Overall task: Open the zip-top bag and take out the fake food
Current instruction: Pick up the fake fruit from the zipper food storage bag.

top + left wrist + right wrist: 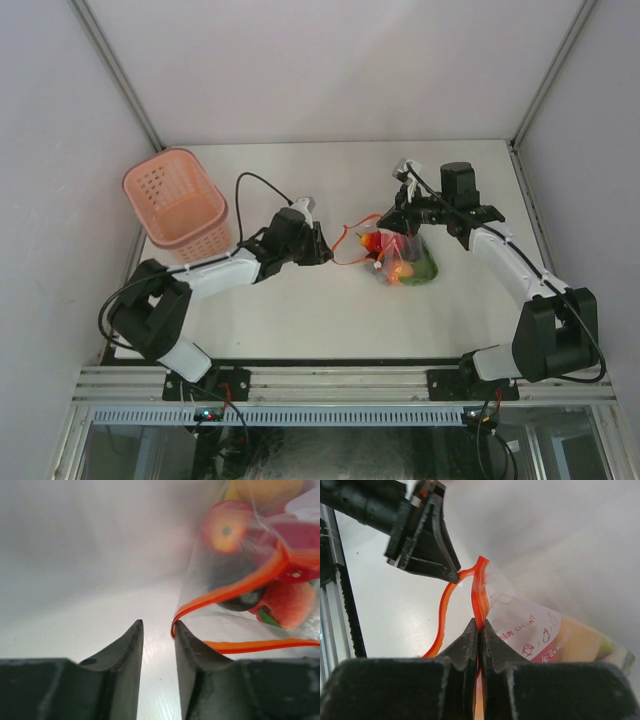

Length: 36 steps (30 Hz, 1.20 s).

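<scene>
The clear zip-top bag (402, 258) lies mid-table with its mouth pulled open, and its red-orange zipper strip (350, 245) loops out to the left. The fake food (400, 264) is inside it; the left wrist view shows a red-yellow round piece (226, 528), a red piece (292, 602) and a dark piece. My right gripper (480, 624) is shut on one side of the zipper strip (480, 587), and it shows at the bag's top in the top view (392, 228). My left gripper (157, 626) is open. The strip's bend (176, 621) touches the inner side of its right fingertip, at the gap between the fingers.
A pink perforated basket (178, 208) stands at the back left of the white table (300, 320). The left gripper (422, 540) shows in the right wrist view beside the strip's far loop. Grey walls enclose the table on three sides.
</scene>
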{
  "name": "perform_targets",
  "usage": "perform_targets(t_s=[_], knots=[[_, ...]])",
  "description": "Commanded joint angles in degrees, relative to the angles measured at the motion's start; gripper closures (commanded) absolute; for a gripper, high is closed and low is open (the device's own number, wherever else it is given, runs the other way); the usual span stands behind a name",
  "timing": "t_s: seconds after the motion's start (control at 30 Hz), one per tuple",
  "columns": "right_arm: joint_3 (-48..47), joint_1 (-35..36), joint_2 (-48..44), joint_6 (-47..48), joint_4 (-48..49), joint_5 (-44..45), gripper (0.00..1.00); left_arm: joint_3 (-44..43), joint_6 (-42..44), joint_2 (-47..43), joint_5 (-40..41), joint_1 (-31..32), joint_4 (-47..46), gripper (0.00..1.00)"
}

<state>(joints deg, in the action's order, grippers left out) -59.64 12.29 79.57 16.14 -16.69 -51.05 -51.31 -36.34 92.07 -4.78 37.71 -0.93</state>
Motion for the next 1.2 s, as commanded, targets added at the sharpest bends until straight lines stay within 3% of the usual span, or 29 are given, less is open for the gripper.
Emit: perform_targets(t_s=[0.0, 0.17, 0.33, 0.43, 1.17], knots=[[-0.66, 0.10, -1.18, 0.67, 2.04, -2.83, 1.00, 5.62, 2.18, -10.88, -1.08, -1.12, -8.11, 0.61], [-0.66, 0.27, -1.09, 0.94, 1.91, -2.95, 1.00, 12.54, 0.37, -16.82, -8.12, -1.88, -23.23, 0.56], [-0.67, 0.43, -0.91, 0.99, 1.87, -3.18, 1.00, 13.79, -4.85, -14.89, -17.30, -1.87, -37.03, 0.53], [-0.66, 0.45, -0.91, 0.86, 1.88, -3.28, 1.00, 13.51, -7.00, -12.83, -18.69, -1.41, -42.84, 0.53], [-0.66, 0.98, -1.17, 0.31, 2.07, -4.45, 1.00, 4.73, 0.22, 3.91, -5.38, 8.03, -45.57, 0.53]])
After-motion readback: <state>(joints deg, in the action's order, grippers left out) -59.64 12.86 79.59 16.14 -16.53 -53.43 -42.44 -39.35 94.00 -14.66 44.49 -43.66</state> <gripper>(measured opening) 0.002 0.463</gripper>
